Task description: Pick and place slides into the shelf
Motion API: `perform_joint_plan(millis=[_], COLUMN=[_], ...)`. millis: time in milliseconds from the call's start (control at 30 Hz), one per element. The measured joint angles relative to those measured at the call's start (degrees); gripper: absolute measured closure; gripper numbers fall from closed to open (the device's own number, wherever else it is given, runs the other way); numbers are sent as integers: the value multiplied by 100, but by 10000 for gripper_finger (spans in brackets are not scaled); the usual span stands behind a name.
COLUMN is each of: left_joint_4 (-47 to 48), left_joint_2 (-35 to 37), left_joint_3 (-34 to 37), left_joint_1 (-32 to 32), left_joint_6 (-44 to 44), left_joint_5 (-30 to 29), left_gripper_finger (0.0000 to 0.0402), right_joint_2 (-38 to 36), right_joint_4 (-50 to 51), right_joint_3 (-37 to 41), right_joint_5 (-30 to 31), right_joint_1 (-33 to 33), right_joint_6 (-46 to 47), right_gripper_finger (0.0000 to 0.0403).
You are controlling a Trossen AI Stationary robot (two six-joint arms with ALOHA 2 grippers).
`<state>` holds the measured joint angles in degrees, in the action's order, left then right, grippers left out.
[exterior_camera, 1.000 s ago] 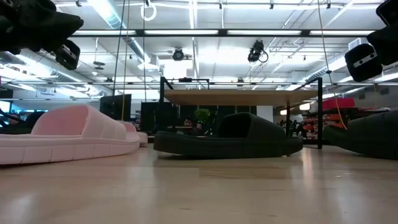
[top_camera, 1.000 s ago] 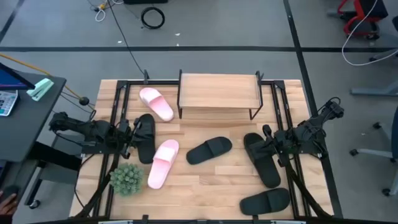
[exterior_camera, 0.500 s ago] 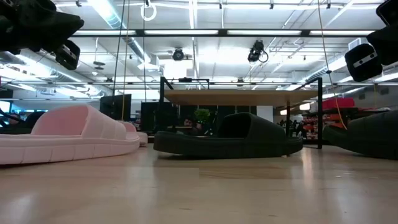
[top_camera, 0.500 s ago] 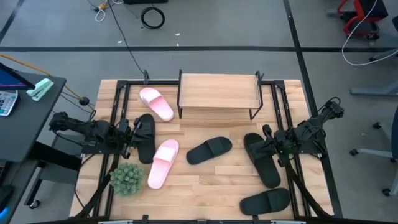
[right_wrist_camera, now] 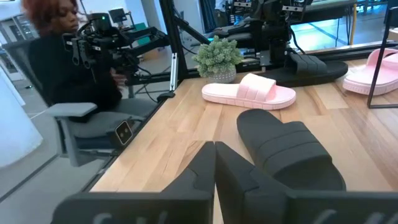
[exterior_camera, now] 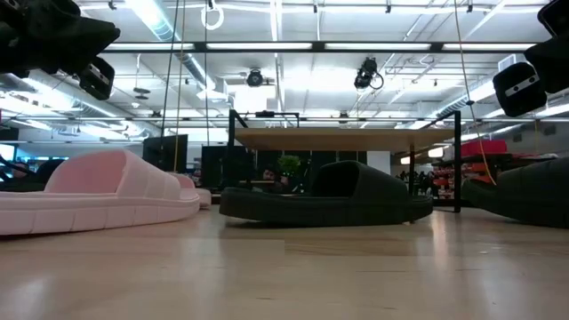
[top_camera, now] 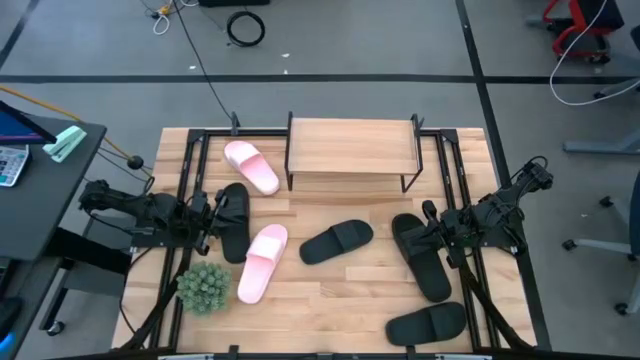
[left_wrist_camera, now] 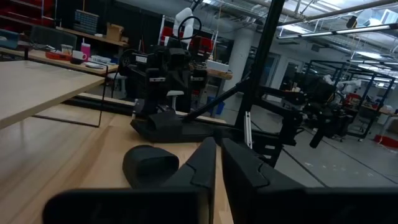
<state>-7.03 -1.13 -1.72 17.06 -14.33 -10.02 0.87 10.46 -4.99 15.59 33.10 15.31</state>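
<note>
Black slides [top_camera: 336, 241], pink slides [top_camera: 262, 262] strewn before shelf [top_camera: 351, 146].

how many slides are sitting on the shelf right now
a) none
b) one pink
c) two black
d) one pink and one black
a) the shelf shows a bare plank top in the high view, and every visible slide lies on the table, such as the pink slide beside it and the black slide in front of it.
</note>
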Motion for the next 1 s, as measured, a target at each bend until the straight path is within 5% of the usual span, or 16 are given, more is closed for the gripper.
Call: perform_joint_plan(millis=[1000], left_joint_4=[0], left_joint_2=[2], left_joint_3=[-2], left_joint_1=[-2], left_joint_6=[0], left_joint_5=[-2], left_gripper_finger=[372], right_joint_2=[2], right_joint_4=[1], right_joint_3=[0], right_joint_5=[0], right_joint_1=[-2], right_joint_6=[-2], right_gripper_finger=[389])
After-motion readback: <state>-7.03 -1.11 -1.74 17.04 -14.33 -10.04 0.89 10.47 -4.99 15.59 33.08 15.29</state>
